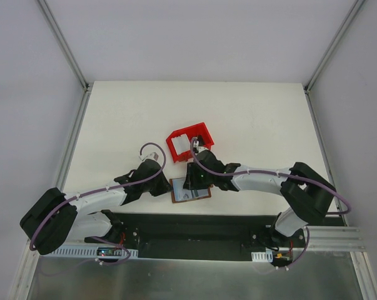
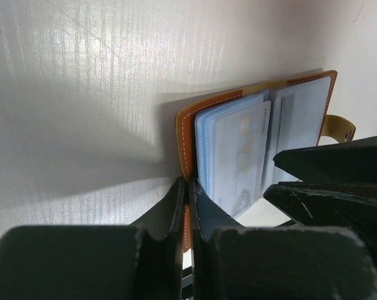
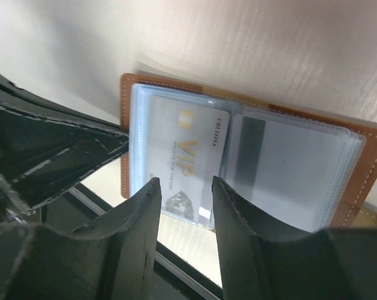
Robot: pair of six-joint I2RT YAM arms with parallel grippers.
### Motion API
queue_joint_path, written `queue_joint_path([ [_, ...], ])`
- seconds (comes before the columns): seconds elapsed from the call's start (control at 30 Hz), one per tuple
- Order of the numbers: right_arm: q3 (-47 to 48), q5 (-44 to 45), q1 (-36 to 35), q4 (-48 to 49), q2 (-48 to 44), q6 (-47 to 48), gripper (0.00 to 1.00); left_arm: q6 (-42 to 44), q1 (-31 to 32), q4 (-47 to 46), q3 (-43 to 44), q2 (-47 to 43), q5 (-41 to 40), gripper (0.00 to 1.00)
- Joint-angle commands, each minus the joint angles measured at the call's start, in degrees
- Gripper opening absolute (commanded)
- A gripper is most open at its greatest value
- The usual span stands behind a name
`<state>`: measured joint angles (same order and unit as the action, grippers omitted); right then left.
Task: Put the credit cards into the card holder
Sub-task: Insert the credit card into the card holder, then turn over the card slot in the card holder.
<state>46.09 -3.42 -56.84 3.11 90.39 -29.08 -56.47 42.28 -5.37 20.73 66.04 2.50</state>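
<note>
The brown card holder lies open at the table's near edge, its clear sleeves facing up. My left gripper is shut on the holder's left cover edge. A pale card with gold "VIP" lettering lies at the left-hand sleeves; I cannot tell how far it sits inside one. It also shows in the left wrist view. My right gripper is open, its fingertips on either side of that card's near end, holding nothing. In the top view the left gripper is at the holder's left edge and the right gripper is over its middle.
A red plastic bin stands just behind the holder with a whitish card in it. The black base rail runs right below the holder. The holder's clasp tab sticks out on its right side.
</note>
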Motion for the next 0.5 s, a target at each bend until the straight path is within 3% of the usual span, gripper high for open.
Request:
queue_joint_path([
  [0.0, 2.08, 0.17, -0.03, -2.24, 1.98, -0.01, 0.41, 0.66, -0.27, -0.17, -0.34, -1.18, 0.05, 0.00],
  [0.27, 3.75, -4.57, -0.38, 0.57, 4.88, -0.01, 0.41, 0.66, -0.18, -0.17, -0.25, -1.00, 0.05, 0.00],
  [0.47, 5.24, -5.81, -0.73, 1.02, 5.06, 1.74, 0.36, 0.74, -0.18, -0.17, -0.16, -1.09, 0.13, 0.00],
])
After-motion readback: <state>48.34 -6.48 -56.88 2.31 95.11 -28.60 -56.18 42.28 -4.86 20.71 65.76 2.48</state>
